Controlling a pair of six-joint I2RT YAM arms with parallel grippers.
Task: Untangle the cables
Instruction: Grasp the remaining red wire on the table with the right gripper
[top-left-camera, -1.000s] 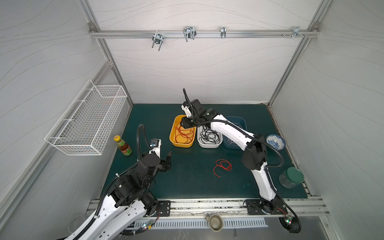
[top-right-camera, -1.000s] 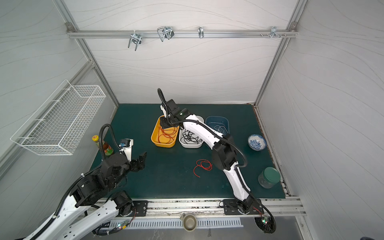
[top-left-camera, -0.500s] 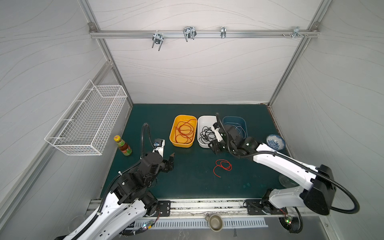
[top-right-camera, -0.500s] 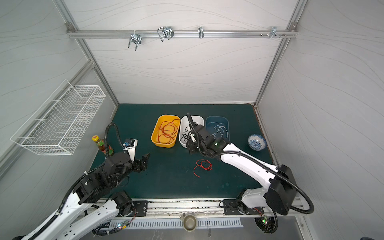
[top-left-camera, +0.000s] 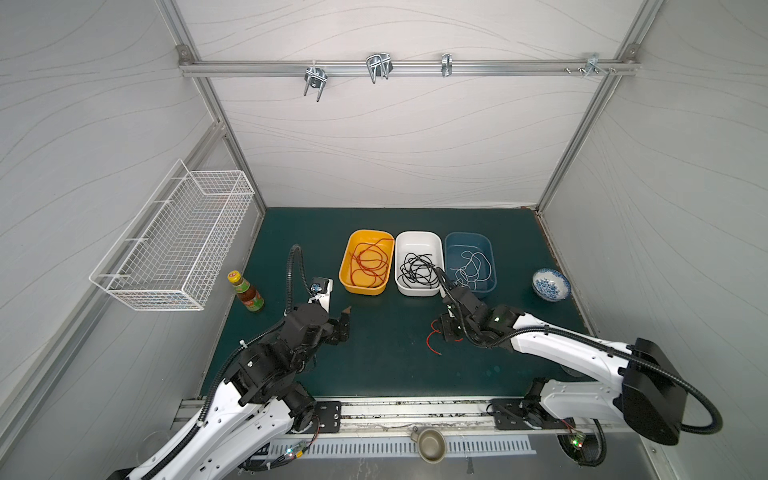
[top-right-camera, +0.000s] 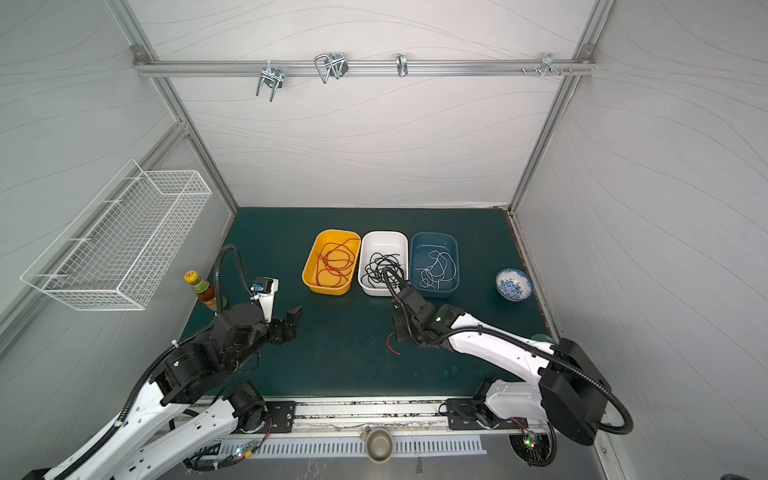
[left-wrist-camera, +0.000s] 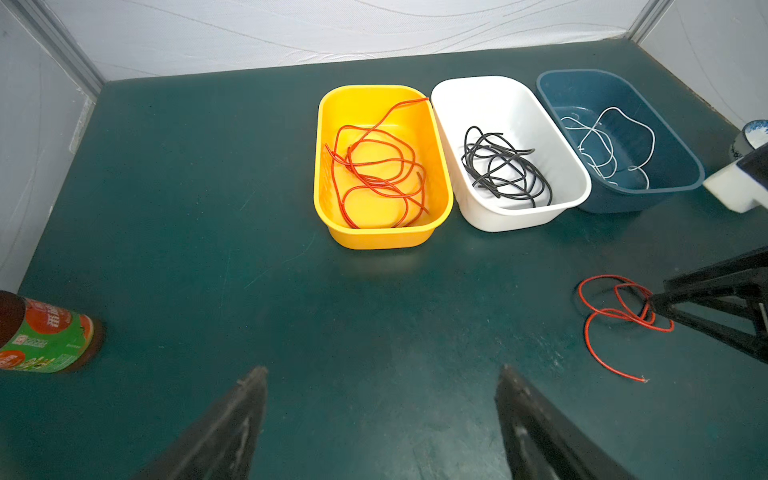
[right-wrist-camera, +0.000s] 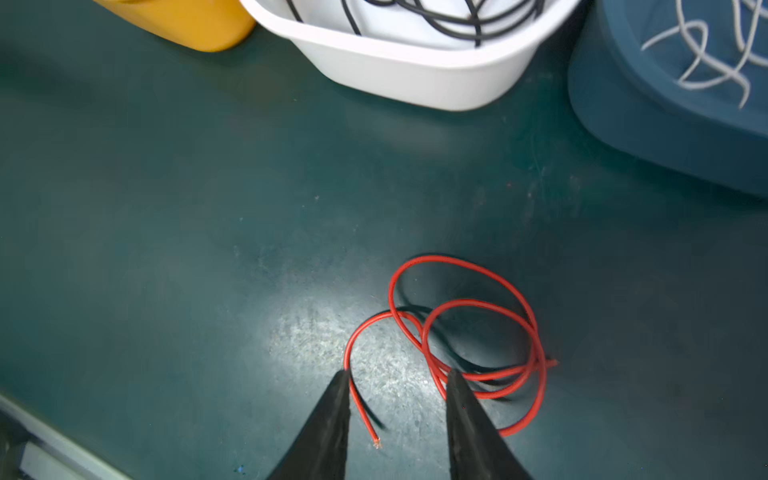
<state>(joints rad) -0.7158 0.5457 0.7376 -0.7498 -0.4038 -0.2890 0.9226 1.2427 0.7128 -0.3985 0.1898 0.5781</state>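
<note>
A loose red cable lies looped on the green mat in front of the bins, also seen in both top views. My right gripper hangs just over it, open, with one end strand lying between its fingers, not pinched. More red cables lie in the yellow bin, black cables in the white bin, and white cables in the blue bin. My left gripper stands wide open over bare mat, left of the loose cable.
A sauce bottle stands at the mat's left edge and a blue-patterned bowl at the right edge. A white wire basket hangs on the left wall. A small metal cup sits at the front rail.
My right arm has swung back from above the yellow bin and come down over the loose red cable. The left arm has shifted a little to the right and stayed open.
</note>
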